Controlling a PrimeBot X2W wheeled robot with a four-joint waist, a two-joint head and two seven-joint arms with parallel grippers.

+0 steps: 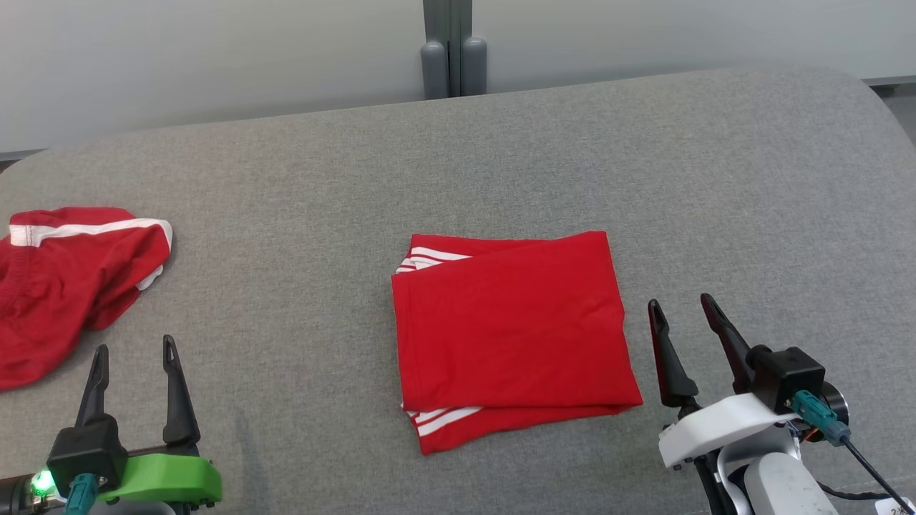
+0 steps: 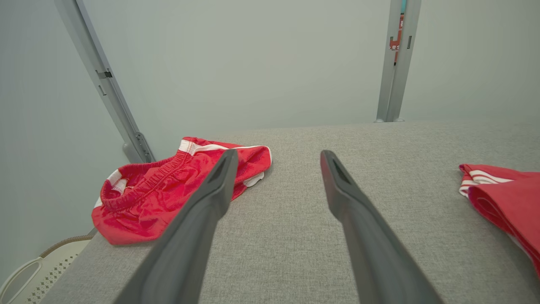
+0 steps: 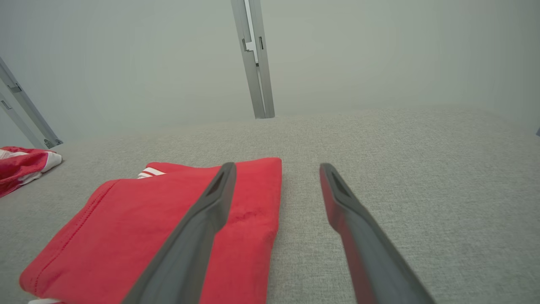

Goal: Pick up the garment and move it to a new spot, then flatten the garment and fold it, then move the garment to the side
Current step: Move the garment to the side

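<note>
ok, folded garment point(image 1: 512, 329) lies flat, well right of the crumpled shorts point(image 1: 64, 286). left hand point(image 1: 134, 345) near the shorts, right hand point(image 1: 680, 300) farther right; both apart, empty. pinch all layers, drag low.

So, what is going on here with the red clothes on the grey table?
A two-armed robot is folding clothes. The folded garment lies in the middle of the table, white stripes at its edges. Both grippers are open and empty: the right gripper just right of it, the left gripper near crumpled red shorts at the left edge. Folding looks done; moving it aside is not.
</note>
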